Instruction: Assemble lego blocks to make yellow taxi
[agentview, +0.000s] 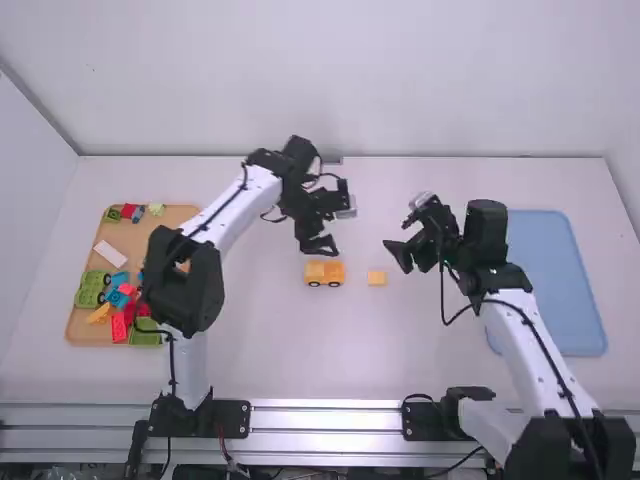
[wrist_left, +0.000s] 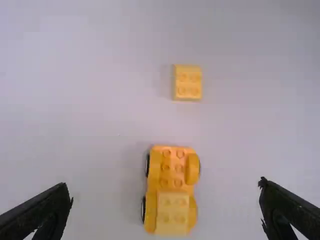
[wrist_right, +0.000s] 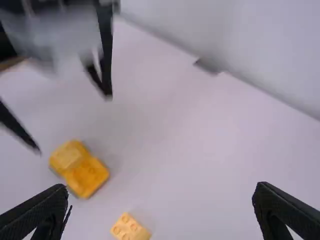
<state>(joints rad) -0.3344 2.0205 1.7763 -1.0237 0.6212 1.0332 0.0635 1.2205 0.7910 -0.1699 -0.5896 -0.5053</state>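
Note:
My left gripper (agentview: 332, 229) is open above the table, just beyond an orange-yellow wheeled car (agentview: 324, 273). A small yellow brick (agentview: 377, 278) lies apart, right of the car. Beyond that brick and to its right, my right gripper (agentview: 398, 236) stands open. In the left wrist view, the open left gripper (wrist_left: 165, 185) frames the car (wrist_left: 167, 172), which carries a paler yellow block (wrist_left: 173, 212) on one end; the loose brick (wrist_left: 188, 82) shows its studs. The right wrist view has the open right gripper (wrist_right: 161, 186), the car (wrist_right: 87, 176) and the loose brick (wrist_right: 130, 228).
A wooden tray (agentview: 85, 325) of mixed coloured blocks lies at the left, partly behind the left arm. A blue tray (agentview: 555, 280) lies at the right, beside the right arm. The back wall (agentview: 330, 80) rises behind the table.

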